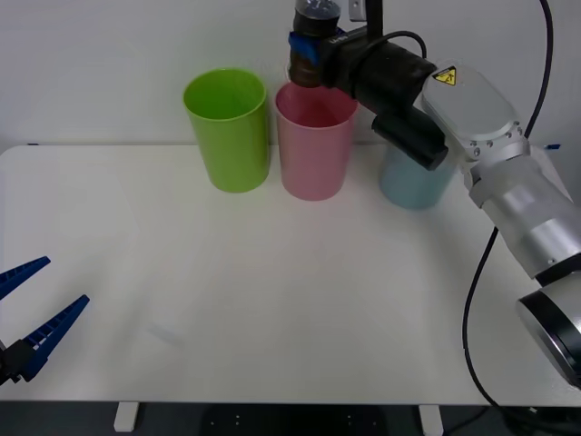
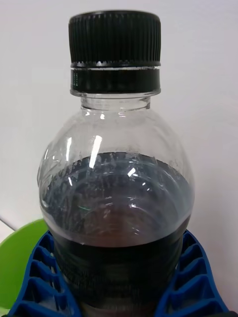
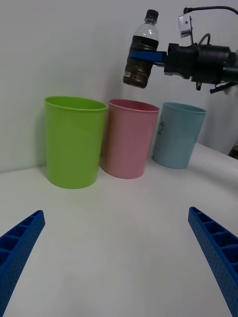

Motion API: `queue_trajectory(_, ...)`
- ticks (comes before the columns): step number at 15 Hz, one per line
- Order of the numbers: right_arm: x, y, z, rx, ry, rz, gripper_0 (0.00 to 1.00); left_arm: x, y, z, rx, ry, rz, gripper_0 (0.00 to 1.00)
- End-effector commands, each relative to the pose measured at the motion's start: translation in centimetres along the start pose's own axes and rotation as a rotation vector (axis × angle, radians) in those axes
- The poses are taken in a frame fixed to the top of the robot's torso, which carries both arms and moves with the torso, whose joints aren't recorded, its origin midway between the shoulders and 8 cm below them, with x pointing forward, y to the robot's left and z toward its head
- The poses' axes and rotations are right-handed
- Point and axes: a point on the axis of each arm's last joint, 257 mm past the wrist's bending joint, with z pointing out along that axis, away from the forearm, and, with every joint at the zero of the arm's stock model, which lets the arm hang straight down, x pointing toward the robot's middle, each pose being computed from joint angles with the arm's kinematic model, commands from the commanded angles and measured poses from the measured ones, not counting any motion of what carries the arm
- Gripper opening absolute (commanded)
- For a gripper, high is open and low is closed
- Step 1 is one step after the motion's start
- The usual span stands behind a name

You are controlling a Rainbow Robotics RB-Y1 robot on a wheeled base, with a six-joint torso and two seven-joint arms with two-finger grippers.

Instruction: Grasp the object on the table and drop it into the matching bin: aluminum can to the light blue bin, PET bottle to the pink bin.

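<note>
Front view, top centre of frame: the right gripper [image 1: 309, 50] is up high, its blue fingers [image 1: 298, 43] clamped around the lower body of the PET bottle [image 1: 317, 18]. The bottle is in the air, clear of the desk [image 1: 272, 300], and hangs directly over the rim of the pink bin [image 1: 314, 145]. Black cap up, dark brown lower half inside the grip.

Right wrist view: the bottle [image 2: 116, 198] fills the middle of the frame, upright, cap at upper centre. Ribbed blue fingers [image 2: 39, 277] press against both sides of its dark lower part at the bottom edge. A sliver of lime green bin [image 2: 15, 257] shows at lower left.

Left wrist view: three bins stand in a row across the middle of the frame on the white desk [image 3: 119, 237], the lime green bin [image 3: 73, 141] at left, the pink bin [image 3: 129, 138] in the centre, the light blue bin [image 3: 177, 134] at right, close beside one another. The bottle [image 3: 141, 52] is held at upper centre, slightly tilted, above the pink bin, with the right gripper [image 3: 144, 55] and dark arm reaching in from the upper right.

The left gripper [image 1: 27, 309] sits low at the lower left of the front view, over the left desk edge, well apart from the bins. Its fingers [image 3: 20, 242] are spread wide at the two bottom corners of its wrist view, holding nothing.
</note>
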Motion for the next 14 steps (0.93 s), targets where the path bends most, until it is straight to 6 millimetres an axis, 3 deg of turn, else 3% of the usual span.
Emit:
queue_trajectory(1,0.0,-0.2,0.1,0.011,-0.002,-0.011,0.07,0.0,0.0,0.0,0.0,0.0,0.0,1.0)
queue_trajectory(3,0.0,-0.3,0.0,0.012,-0.002,-0.017,0.1,0.0,0.0,0.0,0.0,0.0,0.0,1.0)
queue_trajectory(4,0.0,-0.2,0.1,0.011,-0.002,-0.02,0.18,0.0,0.0,0.0,0.0,0.0,0.0,1.0)
queue_trajectory(5,0.0,-0.3,0.0,0.012,-0.002,-0.026,0.63,0.0,0.0,0.0,0.0,0.0,0.0,1.0)
queue_trajectory(6,0.1,-0.3,0.0,0.011,0.0,-0.031,1.0,0.0,0.0,0.0,0.0,0.0,0.0,1.0)
queue_trajectory(11,-0.1,-0.2,-0.1,0.002,-0.005,-0.025,1.0,0.0,0.0,0.0,0.0,0.0,0.0,1.0)
queue_trajectory(14,-0.4,0.1,-1.9,-0.016,-0.036,-0.014,1.0,0.0,0.0,0.0,0.0,0.0,0.0,1.0)
